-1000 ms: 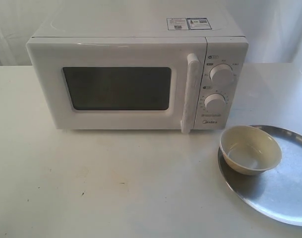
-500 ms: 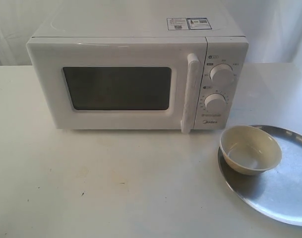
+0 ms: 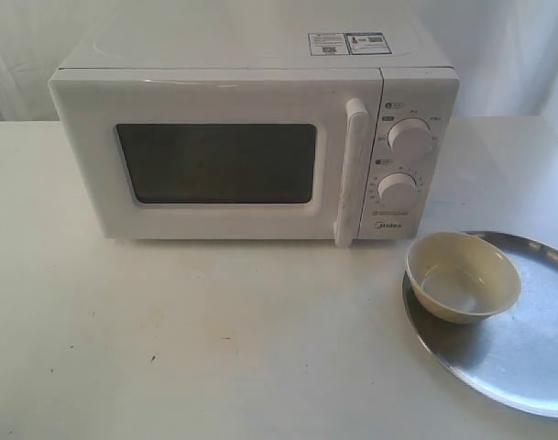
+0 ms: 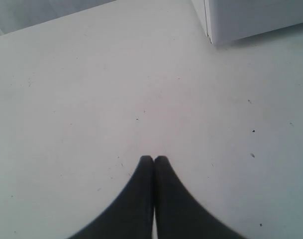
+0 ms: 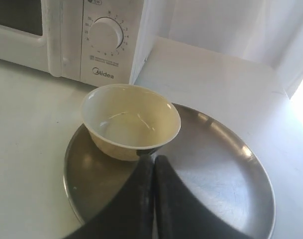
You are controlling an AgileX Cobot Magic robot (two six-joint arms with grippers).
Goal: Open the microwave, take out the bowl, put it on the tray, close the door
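Nothing moved | left end effector (image 4: 153,158) together over table (image 4: 91,89) | right end effector (image 5: 154,158) together over tray (image 5: 226,174)

Soft, pale daylight washes every view; glare burns out one edge of the right wrist view, perhaps direct sun; the tray (image 5: 226,164) shows a muted sheen; the left gripper (image 4: 153,159) and right gripper (image 5: 154,158) are dark, blurred.
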